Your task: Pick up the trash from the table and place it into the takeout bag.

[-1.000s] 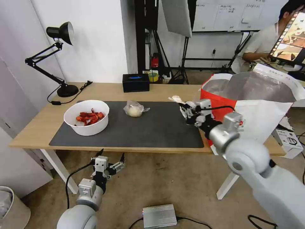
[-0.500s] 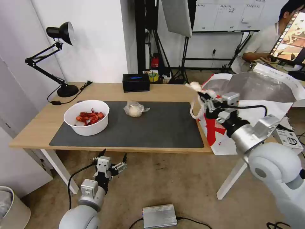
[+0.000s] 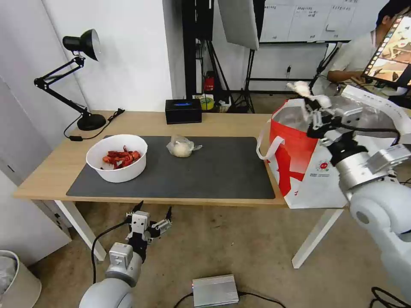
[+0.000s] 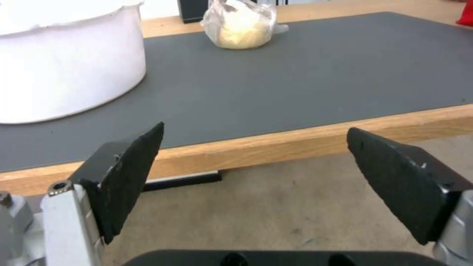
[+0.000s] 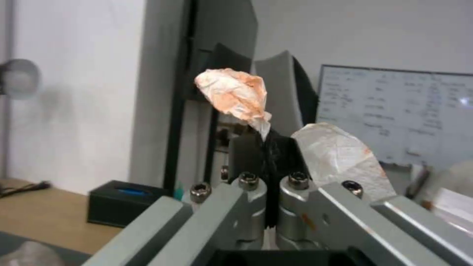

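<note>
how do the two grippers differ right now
The left gripper hangs low, below the table edge; the right gripper is raised above the takeout bag opening. The left one's fingers are spread wide and hold nothing; the right one's fingers are pinched on the crumpled tissue. Both have black finger pads.

The takeout bag (image 3: 308,171)'s inside is being partly hidden by its wall. The bowl (image 4: 64,62) is being cut off by the left wrist view's edge.
</note>
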Robot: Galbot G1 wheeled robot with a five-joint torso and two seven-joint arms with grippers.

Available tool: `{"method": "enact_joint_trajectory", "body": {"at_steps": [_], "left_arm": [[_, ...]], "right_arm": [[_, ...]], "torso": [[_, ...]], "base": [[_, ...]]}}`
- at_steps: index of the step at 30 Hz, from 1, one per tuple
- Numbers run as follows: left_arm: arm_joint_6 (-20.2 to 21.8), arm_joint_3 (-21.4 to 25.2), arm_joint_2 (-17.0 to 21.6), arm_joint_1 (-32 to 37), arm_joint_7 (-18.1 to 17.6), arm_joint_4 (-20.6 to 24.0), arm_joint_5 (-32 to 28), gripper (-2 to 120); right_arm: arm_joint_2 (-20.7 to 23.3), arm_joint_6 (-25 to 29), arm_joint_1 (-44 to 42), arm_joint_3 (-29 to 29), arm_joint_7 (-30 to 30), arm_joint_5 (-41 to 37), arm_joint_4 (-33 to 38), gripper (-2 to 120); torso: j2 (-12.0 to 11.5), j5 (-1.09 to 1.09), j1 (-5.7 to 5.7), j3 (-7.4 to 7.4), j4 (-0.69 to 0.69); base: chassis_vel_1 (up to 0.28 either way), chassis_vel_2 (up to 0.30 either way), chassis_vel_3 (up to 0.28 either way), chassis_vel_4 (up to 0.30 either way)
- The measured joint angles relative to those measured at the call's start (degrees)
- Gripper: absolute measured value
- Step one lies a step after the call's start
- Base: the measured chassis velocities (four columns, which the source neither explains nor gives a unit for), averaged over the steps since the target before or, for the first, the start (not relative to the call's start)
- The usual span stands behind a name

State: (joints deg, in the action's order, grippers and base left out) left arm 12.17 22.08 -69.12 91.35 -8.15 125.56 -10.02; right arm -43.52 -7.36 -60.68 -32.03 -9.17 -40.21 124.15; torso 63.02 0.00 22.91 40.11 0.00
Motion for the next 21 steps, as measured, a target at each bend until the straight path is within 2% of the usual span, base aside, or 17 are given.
{"method": "enact_joint_trajectory", "body": {"at_steps": [20,21], "left_arm": [[-0.17,-0.26,0.5,0.22,0.02,0.58,-0.3,100],[-0.17,-0.39,0.5,0.18,0.02,0.58,-0.33,100]], "right_arm": [[0.97,-4.9,-0.15,-2.22,-6.05,-9.52,-3.5,0],[0.97,-5.38,-0.49,-2.5,-6.08,-9.37,-3.25,3]], "torso": [[0.0,0.0,0.01,0.0,0.0],[0.0,-0.01,0.01,0.0,0.0]], "base": [[0.0,0.0,0.0,0.0],[0.0,0.0,0.0,0.0]]}}
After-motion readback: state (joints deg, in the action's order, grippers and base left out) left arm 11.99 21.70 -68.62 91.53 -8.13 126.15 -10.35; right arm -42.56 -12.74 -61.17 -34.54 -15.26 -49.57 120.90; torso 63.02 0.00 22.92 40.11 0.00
